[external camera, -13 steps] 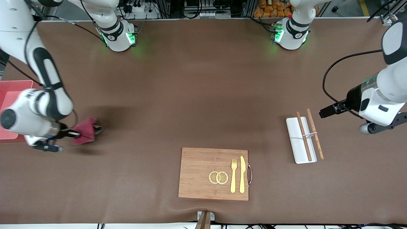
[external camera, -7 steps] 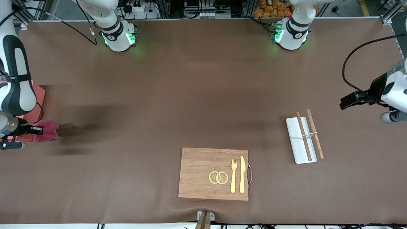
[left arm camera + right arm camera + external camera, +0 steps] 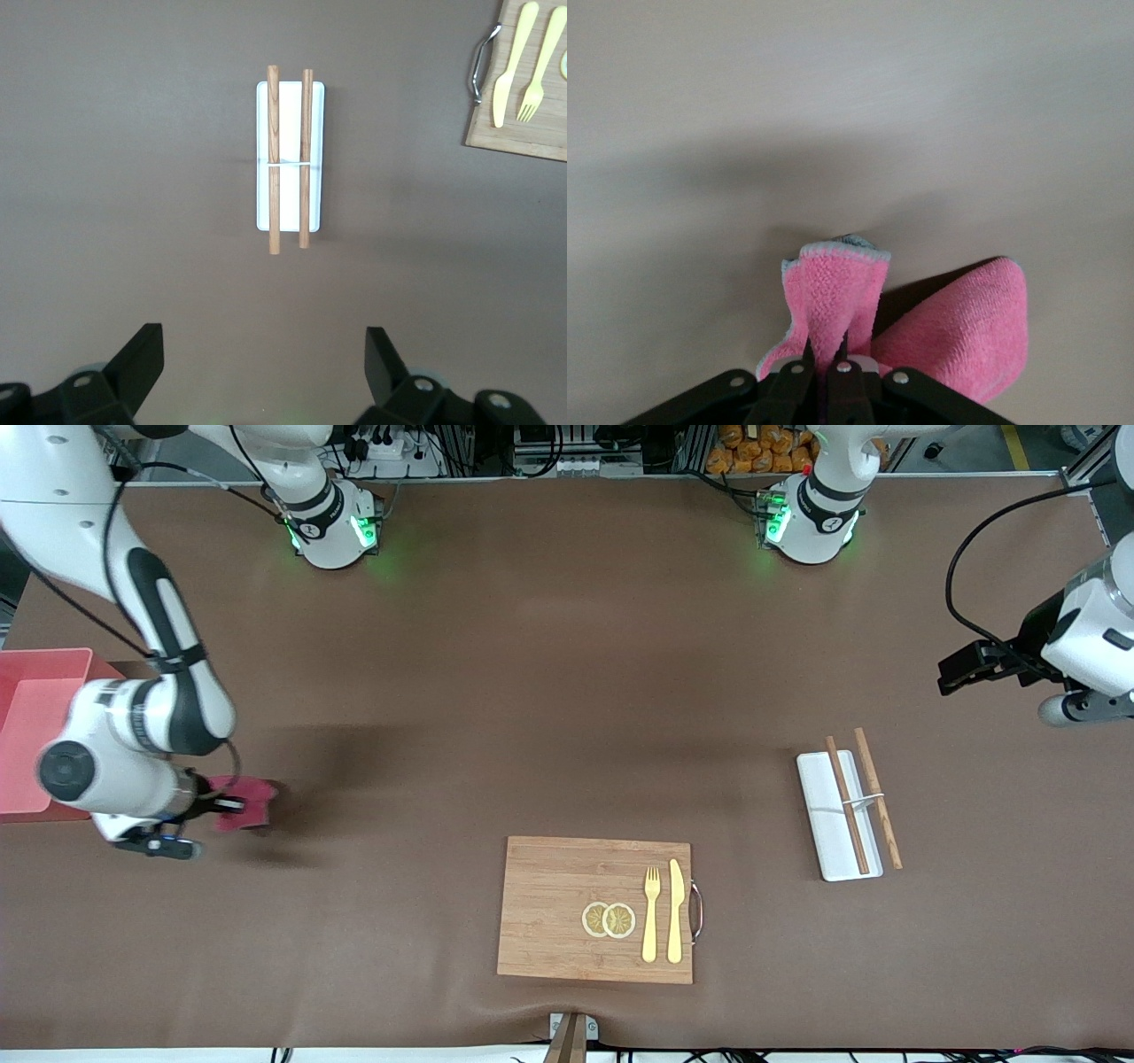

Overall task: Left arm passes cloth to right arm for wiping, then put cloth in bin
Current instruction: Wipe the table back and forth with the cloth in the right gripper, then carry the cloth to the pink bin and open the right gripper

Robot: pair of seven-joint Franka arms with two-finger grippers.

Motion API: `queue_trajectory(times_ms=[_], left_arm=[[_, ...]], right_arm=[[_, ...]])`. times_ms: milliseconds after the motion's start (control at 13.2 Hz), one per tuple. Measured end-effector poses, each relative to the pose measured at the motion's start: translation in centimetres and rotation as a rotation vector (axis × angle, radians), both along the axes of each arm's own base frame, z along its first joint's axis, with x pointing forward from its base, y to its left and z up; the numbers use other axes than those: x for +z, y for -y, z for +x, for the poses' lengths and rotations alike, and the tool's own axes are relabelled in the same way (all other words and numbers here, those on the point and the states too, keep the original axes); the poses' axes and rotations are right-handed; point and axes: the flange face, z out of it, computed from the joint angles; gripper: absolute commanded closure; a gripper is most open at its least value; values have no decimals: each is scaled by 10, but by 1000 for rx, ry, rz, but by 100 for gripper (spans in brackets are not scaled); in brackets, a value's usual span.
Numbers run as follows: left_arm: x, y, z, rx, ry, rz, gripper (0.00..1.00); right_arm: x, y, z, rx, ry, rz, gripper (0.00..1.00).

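My right gripper [image 3: 232, 804] is shut on the raspberry-pink cloth [image 3: 250, 812], held low over the brown table beside the salmon-pink bin [image 3: 35, 717], toward the right arm's end. In the right wrist view the closed jaws [image 3: 830, 350] pinch a fold of the cloth [image 3: 833, 297], and the rest hangs loose above the table with a shadow under it. My left gripper [image 3: 955, 673] is open and empty, up in the air at the left arm's end. The left wrist view shows its spread fingertips [image 3: 142, 350] over bare table.
A wooden board [image 3: 567, 908] with a fork, a knife and two lemon slices lies near the front camera. A flat white tray [image 3: 828, 837] with two wooden sticks lies toward the left arm's end; it also shows in the left wrist view [image 3: 291, 212].
The right gripper swung the cloth toward the bin, then back toward the table's middle. The left gripper moved up and farther from the front camera.
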Motion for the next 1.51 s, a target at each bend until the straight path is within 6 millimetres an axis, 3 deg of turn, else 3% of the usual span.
queue_trajectory(times_ms=[227,378,529,605,756,908,983,1059,1286,1513], left_arm=[[1,-4,-7,8,-4,3,0],[0,-6,-7,10,-5,3,0],[1,-6,-7,9,-5,3,0],[1,-6,-8,9,-3,1,0],[4,-5,-9,9,1,-4,0],[5,-4,-10,7,2,-6,0],[5,-3,-10,5,2,-7,0],[5,-3,-10,4,1,-7,0],[4,-1,-10,1,0,-7,0],[3,0,-10,-1,-2,-7,0]], right_arm=[[5,-130,-9,-155,-14,23,100],[12,-227,-31,-254,-12,18,100],[28,-301,-50,-318,-8,57,100],[44,-322,-53,-333,7,73,100],[90,-329,-47,-334,30,97,100],[136,-304,-35,-287,69,119,100],[149,-276,-26,-247,83,126,100],[156,-236,-13,-213,95,131,100],[146,-84,17,-90,116,135,100],[134,71,14,96,141,144,100]])
